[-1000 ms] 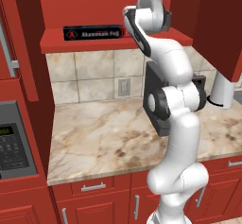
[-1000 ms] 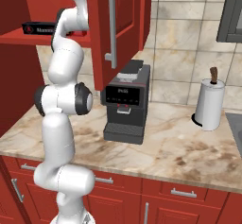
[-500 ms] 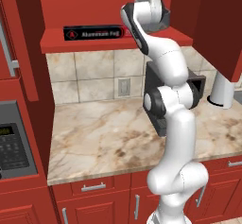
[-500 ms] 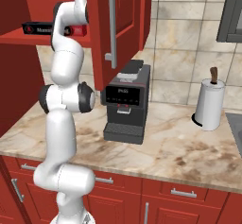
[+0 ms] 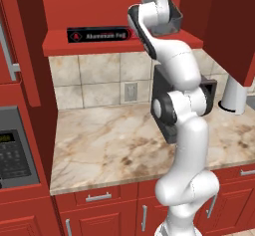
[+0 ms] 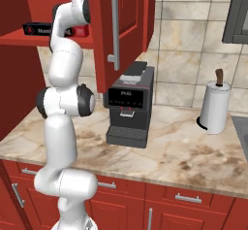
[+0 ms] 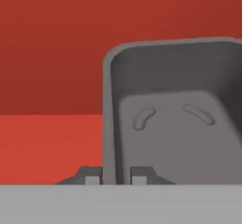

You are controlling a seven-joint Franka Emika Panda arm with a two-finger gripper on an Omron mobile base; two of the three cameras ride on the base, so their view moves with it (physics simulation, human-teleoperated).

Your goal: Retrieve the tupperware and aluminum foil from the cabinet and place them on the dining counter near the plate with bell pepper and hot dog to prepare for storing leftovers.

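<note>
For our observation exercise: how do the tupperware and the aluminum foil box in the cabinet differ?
The tupperware is a dark grey open tub; the aluminum foil is a long, slim black box with a red right end and white lettering. The gripper pinches the tupperware's wall, while the aluminum foil lies untouched. Only the aluminum foil sits on the cabinet's red shelf.

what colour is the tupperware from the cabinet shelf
Dark grey all over, inside and out; the tupperware shows best in the hand view.

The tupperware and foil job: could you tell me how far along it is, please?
Done: the cabinet door stands open. In hand: the hand has shut on the tupperware wall and lifted it off the shelf. Left: carrying it to the dining counter, then fetching the aluminum foil, lying on the shelf.
</note>
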